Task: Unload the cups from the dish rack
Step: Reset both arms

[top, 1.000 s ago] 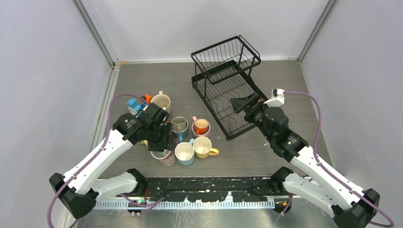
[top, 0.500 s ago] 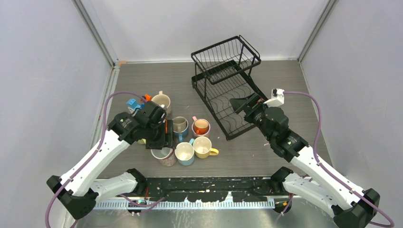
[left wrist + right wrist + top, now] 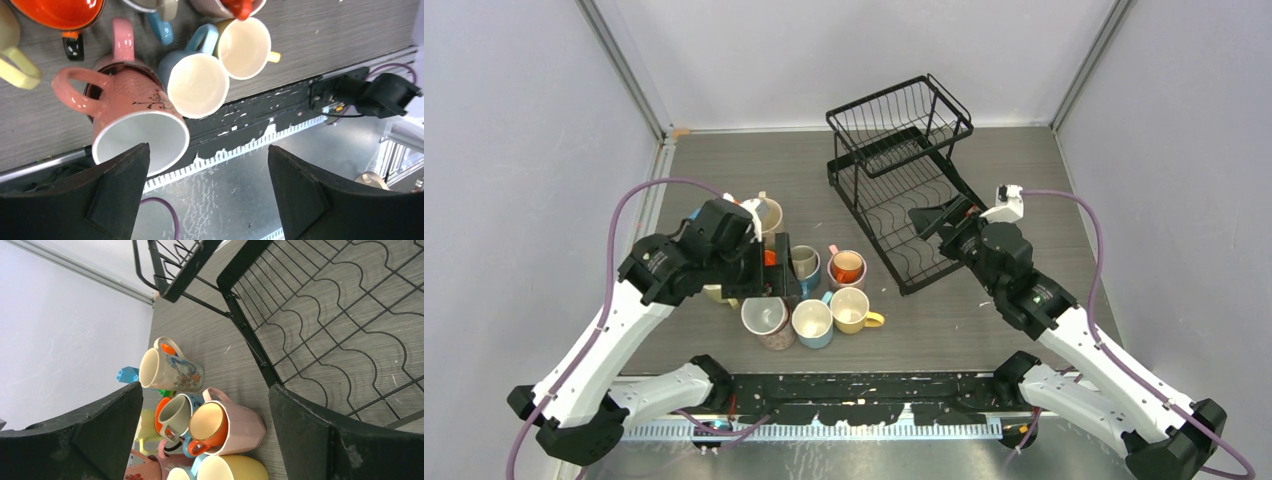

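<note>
Both hands are spread wide, with nothing between the fingers. The left hand hangs over a cluster of cups well off the left side of the dish rack; the right hand hovers over the near part of the rack's lower tray.

The cups sit bunched on the tabletop, apart from the rack. Nearest the rack's near left corner is a pink cup with an orange inside, mouth up; a grey cup stands just beside it on the side away from the rack; a beige cup with a blue picture on its wall stands farther left, with a blue block close by it.

Nearer the arms' bases than the rack is, a yellow cup and a light blue cup stand upright, rims touching. Next to the blue one, farther from the rack, a salmon cup stands upright, stacked in another pink cup under it; its white mouth faces up, close under the left hand's fingers. An orange cup shows at the edge of the left wrist view.
</note>
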{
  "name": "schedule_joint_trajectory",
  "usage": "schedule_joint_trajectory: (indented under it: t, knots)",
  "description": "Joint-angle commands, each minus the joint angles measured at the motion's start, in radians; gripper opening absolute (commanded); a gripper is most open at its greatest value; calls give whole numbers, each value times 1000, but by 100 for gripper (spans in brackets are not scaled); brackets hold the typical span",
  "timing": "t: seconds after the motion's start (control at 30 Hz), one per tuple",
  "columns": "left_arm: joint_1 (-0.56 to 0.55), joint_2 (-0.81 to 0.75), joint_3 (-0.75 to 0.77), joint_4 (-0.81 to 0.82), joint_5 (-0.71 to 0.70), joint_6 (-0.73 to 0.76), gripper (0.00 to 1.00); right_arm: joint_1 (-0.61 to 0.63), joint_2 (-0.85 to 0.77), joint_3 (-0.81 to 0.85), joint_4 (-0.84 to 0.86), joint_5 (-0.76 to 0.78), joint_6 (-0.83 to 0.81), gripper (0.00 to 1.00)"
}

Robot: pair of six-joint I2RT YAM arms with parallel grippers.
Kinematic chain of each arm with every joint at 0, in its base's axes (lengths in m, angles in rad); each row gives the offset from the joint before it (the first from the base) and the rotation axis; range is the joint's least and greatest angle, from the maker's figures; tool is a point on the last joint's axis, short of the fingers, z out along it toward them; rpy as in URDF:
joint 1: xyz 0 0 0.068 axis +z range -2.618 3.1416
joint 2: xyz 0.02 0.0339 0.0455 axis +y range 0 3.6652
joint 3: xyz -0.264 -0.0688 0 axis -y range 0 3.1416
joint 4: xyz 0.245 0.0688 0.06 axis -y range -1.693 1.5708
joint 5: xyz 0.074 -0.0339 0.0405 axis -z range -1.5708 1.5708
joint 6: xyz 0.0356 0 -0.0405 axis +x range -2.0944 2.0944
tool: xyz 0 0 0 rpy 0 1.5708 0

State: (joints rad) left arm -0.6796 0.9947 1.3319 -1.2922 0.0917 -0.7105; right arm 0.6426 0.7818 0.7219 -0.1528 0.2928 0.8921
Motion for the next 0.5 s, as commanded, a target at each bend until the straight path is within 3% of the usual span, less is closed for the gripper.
schedule_joint_trajectory:
  t: [0.0, 0.07, 0.47]
  knots:
    - [-3, -5, 75, 87, 15, 36, 93, 5, -2, 104, -41, 1, -17, 100]
    - [-3, 5, 91, 135, 12, 39, 99, 5, -3, 137, -79, 8, -25, 100]
    - [-3, 86, 193, 426, -68, 59, 100, 6, -57, 291, -167, -3, -93, 100]
